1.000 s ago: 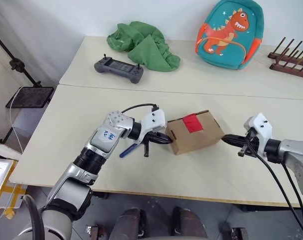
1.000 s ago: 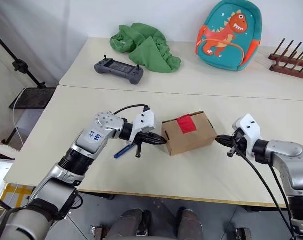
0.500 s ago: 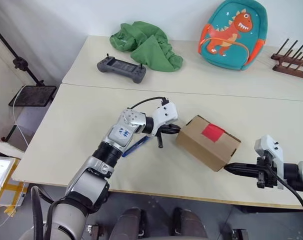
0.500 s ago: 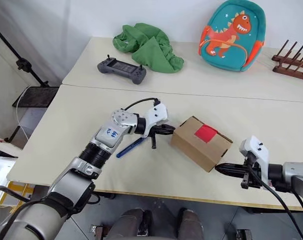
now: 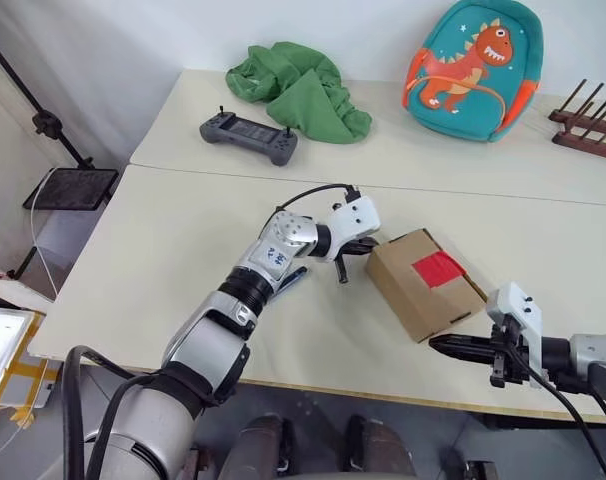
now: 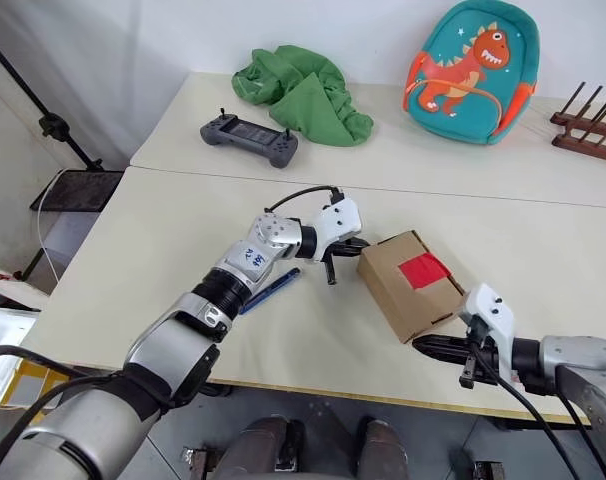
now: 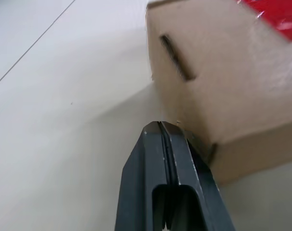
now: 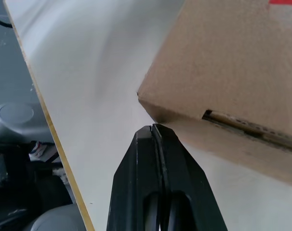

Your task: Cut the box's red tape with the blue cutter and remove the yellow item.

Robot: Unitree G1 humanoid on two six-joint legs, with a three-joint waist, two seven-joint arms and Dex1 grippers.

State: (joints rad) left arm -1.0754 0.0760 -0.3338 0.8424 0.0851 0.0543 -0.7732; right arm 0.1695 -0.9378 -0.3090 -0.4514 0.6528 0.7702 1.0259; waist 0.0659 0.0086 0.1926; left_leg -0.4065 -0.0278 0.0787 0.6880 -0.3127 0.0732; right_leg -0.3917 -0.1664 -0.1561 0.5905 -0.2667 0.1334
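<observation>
The brown box [image 5: 423, 285] lies slanted on the near table, with the red tape [image 5: 438, 268] on its top face. My left gripper [image 5: 371, 242] is shut and empty, its tips pressed against the box's far left end [image 7: 223, 86]. The blue cutter [image 5: 288, 282] lies on the table, partly under my left forearm. My right gripper [image 5: 435, 344] is shut and empty, its tips just short of the box's near corner [image 8: 232, 62], close to the table's front edge. The yellow item is by the white tray, off the table's near left corner.
On the far table lie a green cloth heap [image 5: 301, 90], a grey game controller [image 5: 248, 137], a dinosaur backpack [image 5: 471, 62] and a wooden rack [image 5: 590, 120]. A seam runs between the two tables. The front edge [image 8: 49, 130] is right beside my right gripper.
The box has swung clockwise and slid right, its long side now running toward the front edge. My left gripper followed it rightward. My right gripper drew back from the box's right end to its near corner.
</observation>
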